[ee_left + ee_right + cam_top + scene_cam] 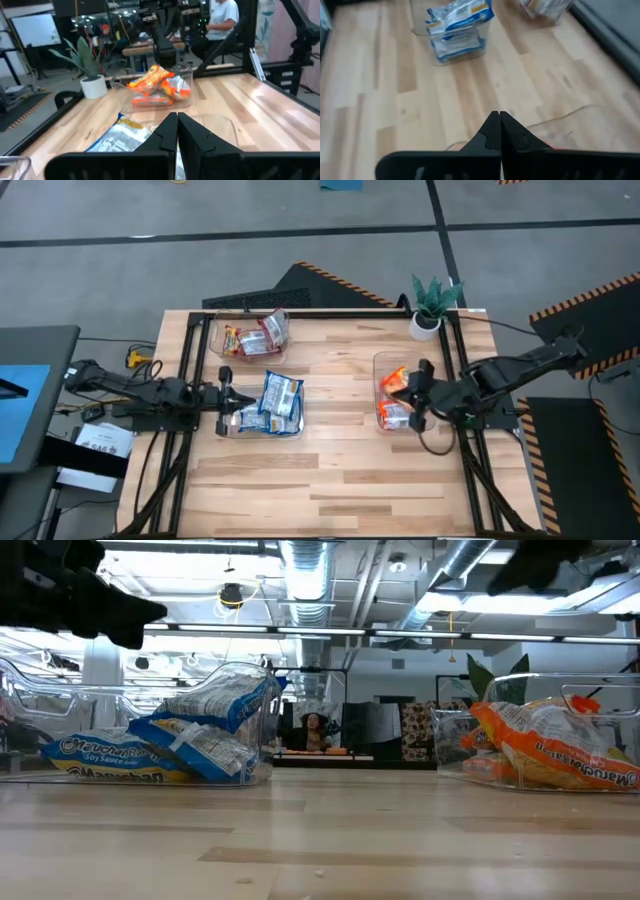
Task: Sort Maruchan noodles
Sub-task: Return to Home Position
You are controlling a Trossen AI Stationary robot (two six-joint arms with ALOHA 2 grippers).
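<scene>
Noodle packs, sorted by colour on the tabletop (340, 470): blue-and-white packs (272, 402) in the left bin (240, 432), red packs (255, 337) in the back-left bin (222, 350), orange packs (397, 388) in the right bin (380, 360) (bins stand well apart). Left gripper (176, 116) at the blue bin's outer edge, fingers pressed together, holding nothing. Right gripper (499, 115) above the orange bin, fingers likewise closed and empty.

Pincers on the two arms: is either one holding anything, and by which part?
Nothing is held. The left pincer and the right pincer are both shut with nothing between their fingers; the noodle packets lie in the bins.
</scene>
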